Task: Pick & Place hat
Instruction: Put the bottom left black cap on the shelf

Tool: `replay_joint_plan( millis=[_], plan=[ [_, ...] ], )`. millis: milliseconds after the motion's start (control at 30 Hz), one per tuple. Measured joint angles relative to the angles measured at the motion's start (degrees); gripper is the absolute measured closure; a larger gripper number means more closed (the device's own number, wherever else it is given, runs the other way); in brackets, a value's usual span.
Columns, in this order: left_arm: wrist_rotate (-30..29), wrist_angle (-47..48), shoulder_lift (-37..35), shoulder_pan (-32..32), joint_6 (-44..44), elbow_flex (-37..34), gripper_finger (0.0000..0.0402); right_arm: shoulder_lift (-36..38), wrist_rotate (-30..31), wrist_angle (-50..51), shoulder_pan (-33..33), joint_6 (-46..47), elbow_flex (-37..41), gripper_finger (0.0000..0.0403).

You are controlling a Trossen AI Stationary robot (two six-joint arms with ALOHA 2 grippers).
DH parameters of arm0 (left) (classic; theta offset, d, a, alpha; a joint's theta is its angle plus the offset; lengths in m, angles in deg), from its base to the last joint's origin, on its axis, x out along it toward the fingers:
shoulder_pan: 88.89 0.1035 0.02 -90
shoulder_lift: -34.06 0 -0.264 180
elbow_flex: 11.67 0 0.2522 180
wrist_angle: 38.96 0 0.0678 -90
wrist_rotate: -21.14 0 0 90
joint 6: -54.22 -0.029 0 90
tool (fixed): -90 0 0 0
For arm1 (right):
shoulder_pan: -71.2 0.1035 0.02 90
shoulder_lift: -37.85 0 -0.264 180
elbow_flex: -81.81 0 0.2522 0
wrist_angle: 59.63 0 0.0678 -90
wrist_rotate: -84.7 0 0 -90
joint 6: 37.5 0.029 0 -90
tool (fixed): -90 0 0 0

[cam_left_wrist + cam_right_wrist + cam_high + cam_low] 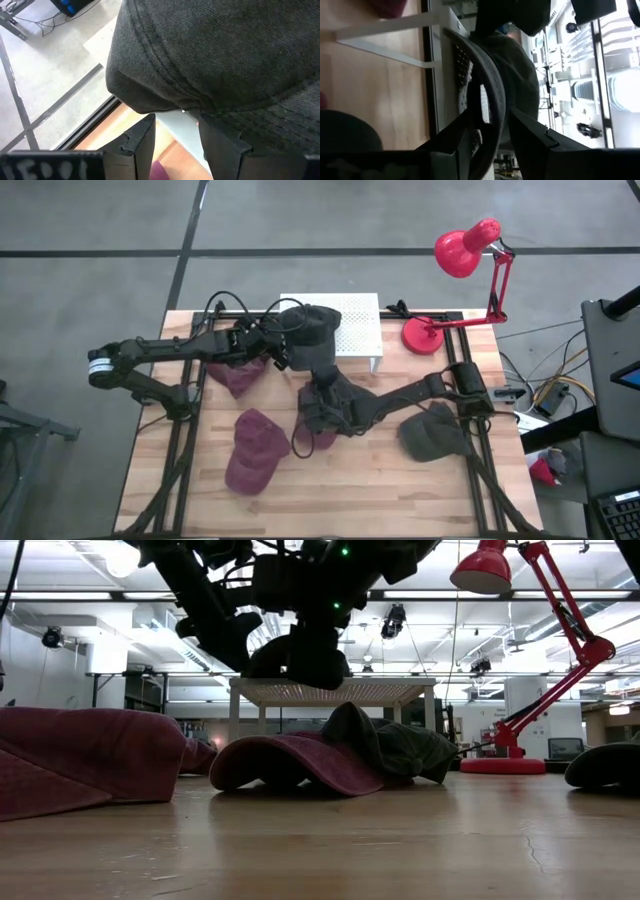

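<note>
The dark grey hat [312, 330] rests on the white rack [352, 330], with the left gripper part open at its edge. The right gripper [495, 130] straddles the brim (grip cannot be told). Soft, light fabric sags; the stiffer brim looks the firmest hold.

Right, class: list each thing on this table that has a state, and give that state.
Dark grey hat: resting on white rack.
Left gripper: part open, beside that hat.
Right gripper: beside the same hat.
Maroon hat: lying on the table.
Red lamp: standing upright.
</note>
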Motion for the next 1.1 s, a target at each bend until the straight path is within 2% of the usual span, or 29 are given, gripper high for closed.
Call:
replay_joint_plan(
  millis=[167,400,733,967,1100],
  plan=[
    [0.00,-0.07,0.00,0.00,-0.22,0.00,0.0239,0.00,0.50,-0.13,0.29,-1.13,0.00,0.0275],
    [0.02,1.41,-0.22,0.00,-1.16,0.17,0.0239,0.00,6.06,-0.31,1.15,-2.14,0.00,0.0268],
    [-2.43,4.50,-5.47,0.00,0.20,0.76,0.0239,0.00,6.46,-0.43,3.36,-0.50,0.02,0.0278],
    [-3.51,8.00,-11.35,-0.23,2.94,0.63,0.0239,0.00,12.67,-0.02,5.47,5.44,0.07,0.0273],
    [-4.61,10.01,-15.41,-2.73,6.27,0.57,0.0239,-0.11,15.08,0.11,6.90,11.82,0.56,0.0281]
  ],
)
